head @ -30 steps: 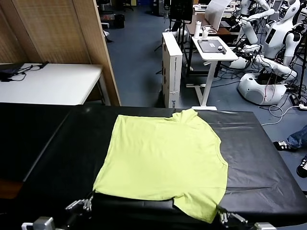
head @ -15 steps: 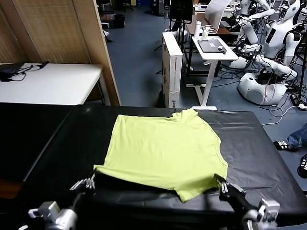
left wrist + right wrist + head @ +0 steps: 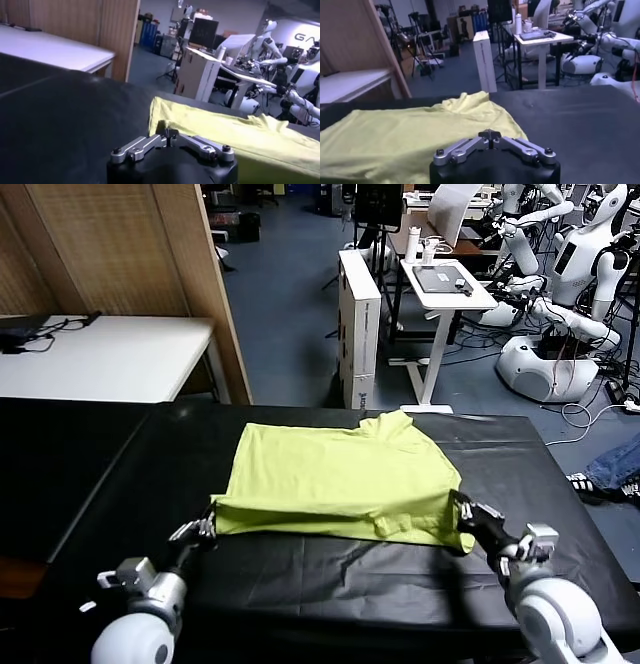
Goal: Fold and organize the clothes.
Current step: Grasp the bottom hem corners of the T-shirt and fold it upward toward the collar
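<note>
Head view alone shows both grips: left gripper (image 3: 203,531) pinched shut on the T-shirt (image 3: 340,479) hem and right gripper on its sleeve, garment stretched between them over the black table (image 3: 330,584). Writing legible in the left wrist view: "GA".

Dark letters "GA" show on a light wall (image 3: 305,37).

right gripper (image 3: 491,134), lime T-shirt (image 3: 405,140), black table (image 3: 580,125)

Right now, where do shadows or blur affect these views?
Head view: the T-shirt is sharp, with a thin shadow under its lifted near fold. Left wrist view: the left gripper is soft and dim. Right wrist view: the right gripper is dark against the lit background.
</note>
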